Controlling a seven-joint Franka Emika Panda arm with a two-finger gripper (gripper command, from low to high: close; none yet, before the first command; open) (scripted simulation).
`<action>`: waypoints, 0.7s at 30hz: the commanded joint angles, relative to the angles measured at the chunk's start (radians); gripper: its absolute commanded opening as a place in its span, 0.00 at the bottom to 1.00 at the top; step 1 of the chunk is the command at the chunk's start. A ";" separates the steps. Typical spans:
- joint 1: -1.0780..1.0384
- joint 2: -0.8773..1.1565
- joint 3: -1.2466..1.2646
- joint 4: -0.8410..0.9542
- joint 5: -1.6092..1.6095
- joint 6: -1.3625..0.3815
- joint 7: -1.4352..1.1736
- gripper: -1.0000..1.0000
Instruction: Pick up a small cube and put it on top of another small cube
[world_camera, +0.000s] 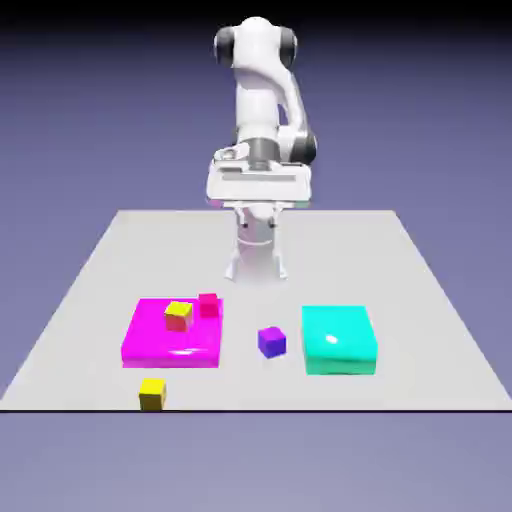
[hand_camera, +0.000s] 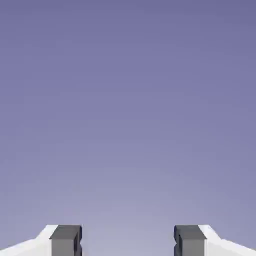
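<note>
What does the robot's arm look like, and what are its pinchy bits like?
The arm is shiny white with rounded, chunky parts and dark grey caps at its joints. Its tool has a wide white body and two small fingers, white further back with blocky dark grey tips. No cables show.

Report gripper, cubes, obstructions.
Gripper open, empty, up off the table. Purple cube on the tabletop between magenta block and cyan block; nothing stacked on it. Nothing seen between fingertips.
</note>
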 joint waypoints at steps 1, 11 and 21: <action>0.015 0.036 -0.019 0.020 -0.026 -0.017 -0.020 0.50; 0.161 0.399 -0.208 0.216 -0.283 -0.187 -0.220 0.50; 0.308 0.761 -0.397 0.413 -0.540 -0.357 -0.420 0.50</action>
